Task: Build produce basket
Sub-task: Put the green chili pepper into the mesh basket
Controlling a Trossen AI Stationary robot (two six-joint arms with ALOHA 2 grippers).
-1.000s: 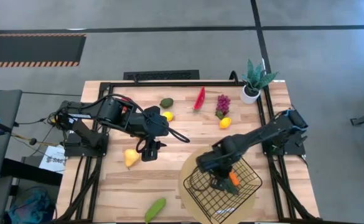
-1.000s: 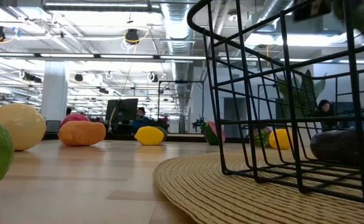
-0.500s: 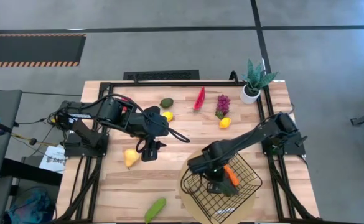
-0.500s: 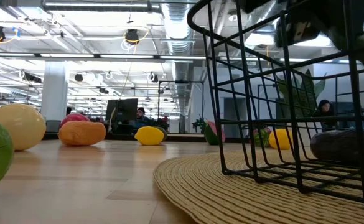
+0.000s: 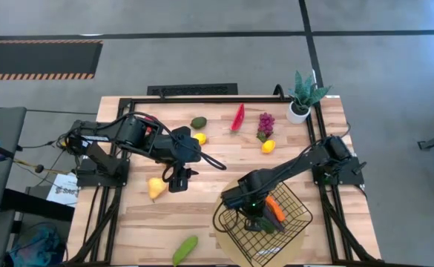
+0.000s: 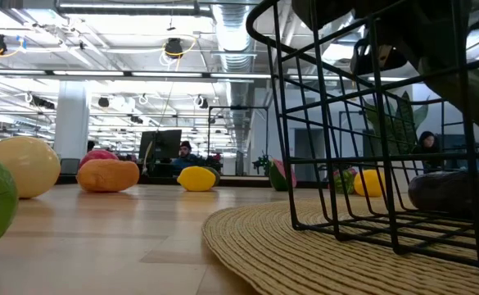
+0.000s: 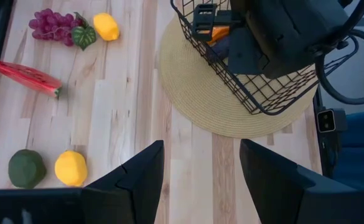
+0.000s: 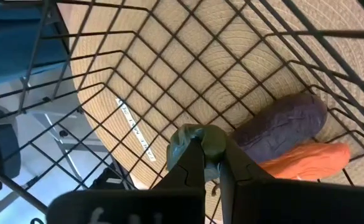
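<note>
The black wire basket (image 5: 297, 222) stands on a round tan mat (image 5: 222, 239) at the near right. A purple aubergine (image 8: 281, 124) and an orange carrot (image 8: 306, 158) lie in it. My right gripper (image 5: 251, 216) reaches down inside the basket, shut on a green cucumber (image 8: 197, 140). My left gripper (image 5: 176, 182) hangs open and empty beside the yellow pear (image 5: 155, 187). An avocado (image 5: 198, 122), two lemons (image 5: 200, 138) (image 5: 268, 146), a watermelon slice (image 5: 237, 117), grapes (image 5: 265, 124) and a second cucumber (image 5: 185, 249) lie on the table. My right gripper pinches the green cucumber between its two fingers (image 8: 191, 165), near one end (image 8: 200, 135), which pokes out past the fingertips. The fingers come from above, pointing down into the basket. In the low view the cucumber (image 6: 464, 86) slants inside the basket, above the aubergine.
A potted green plant (image 5: 302, 93) stands at the far right corner. The mat's edge (image 6: 264, 229) and the basket's flared wire wall (image 6: 305, 123) rise around the right gripper. Bare wood lies between the pear and the mat.
My right gripper has gone down into the basket and a little toward the table's left edge, carrying the green cucumber, which now shows inside the wire walls in the low view. The carrot now shows beside the arm.
</note>
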